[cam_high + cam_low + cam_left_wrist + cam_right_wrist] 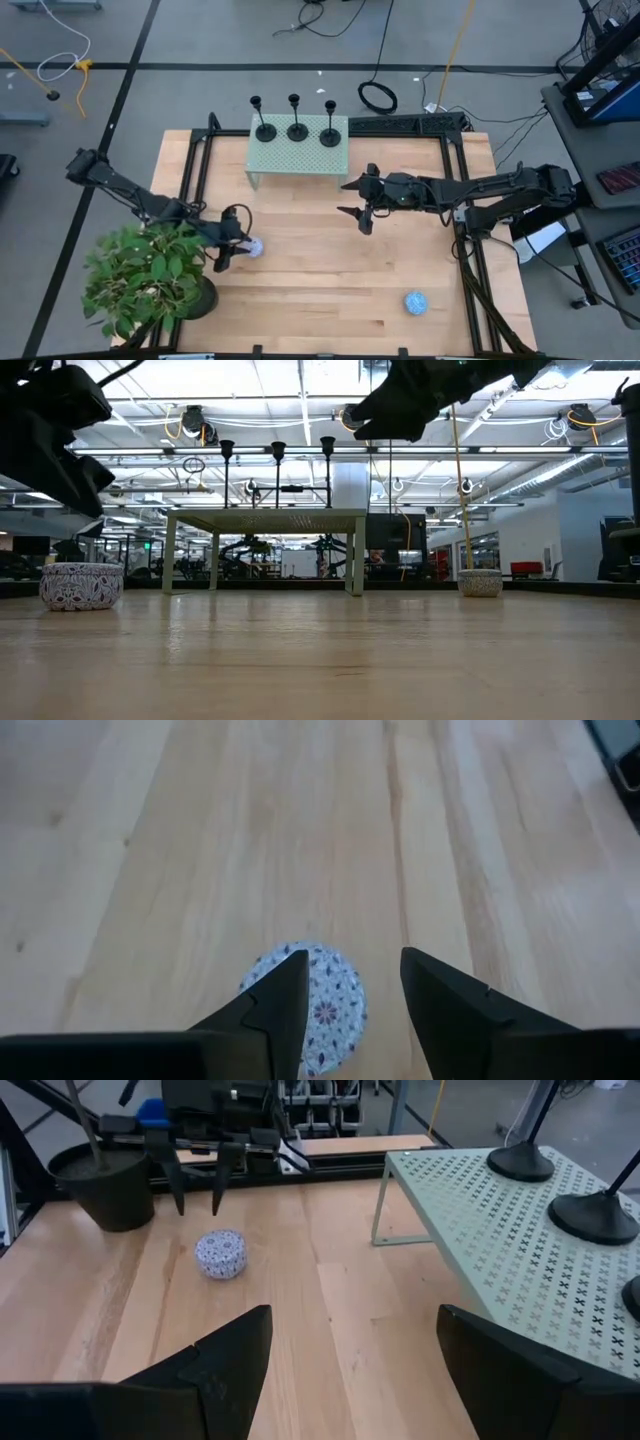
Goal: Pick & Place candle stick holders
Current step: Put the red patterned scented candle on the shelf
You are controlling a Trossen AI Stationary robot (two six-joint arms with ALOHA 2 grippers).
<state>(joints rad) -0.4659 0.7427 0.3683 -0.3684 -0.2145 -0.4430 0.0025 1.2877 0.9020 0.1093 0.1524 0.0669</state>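
Left tool [228,250] low, right tool [360,205] raised

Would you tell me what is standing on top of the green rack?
Three candle stick holders stand in a row on the rack. Their bases hide small patches of its perforated top; nothing else shows there.

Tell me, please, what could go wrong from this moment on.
1. The three candle stick holders stand close together on the perforated shelf; reaching for one may topple its neighbour.
2. The left gripper hangs partly open above the small patterned tin, so coming down off centre may nudge it away.
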